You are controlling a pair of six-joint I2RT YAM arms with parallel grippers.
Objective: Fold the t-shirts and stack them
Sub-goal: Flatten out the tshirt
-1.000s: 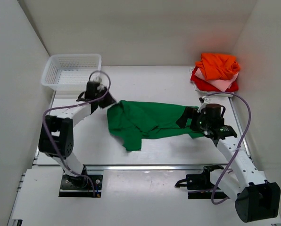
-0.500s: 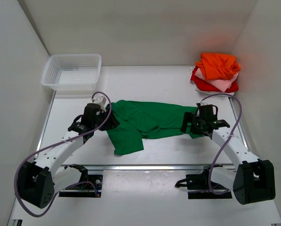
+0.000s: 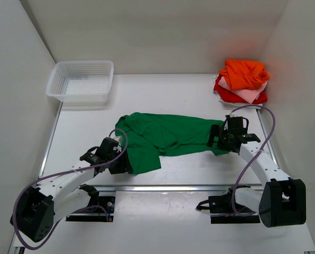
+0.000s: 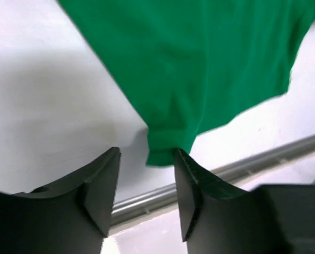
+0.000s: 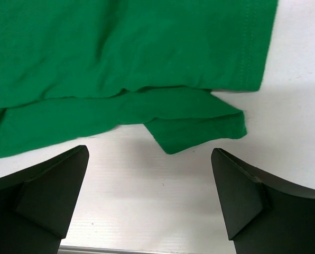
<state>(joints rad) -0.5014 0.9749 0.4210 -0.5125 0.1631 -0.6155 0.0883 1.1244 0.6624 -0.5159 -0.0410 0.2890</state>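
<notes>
Item: green t-shirt (image 3: 168, 135), crumpled on the table (image 3: 83, 132), unfolded. We hold nothing: left gripper (image 4: 147, 152) half-parted at its near corner, right gripper (image 5: 149, 150) wide above its right hem. Risk, we judge: a shallow pinch slips, bunching the cloth.

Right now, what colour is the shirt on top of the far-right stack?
The topmost folded shirt is orange; the top external view shows it best.

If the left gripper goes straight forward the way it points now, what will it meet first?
Probably the green t-shirt: its near corner lies just ahead of the left gripper, between the open jaws.
</notes>
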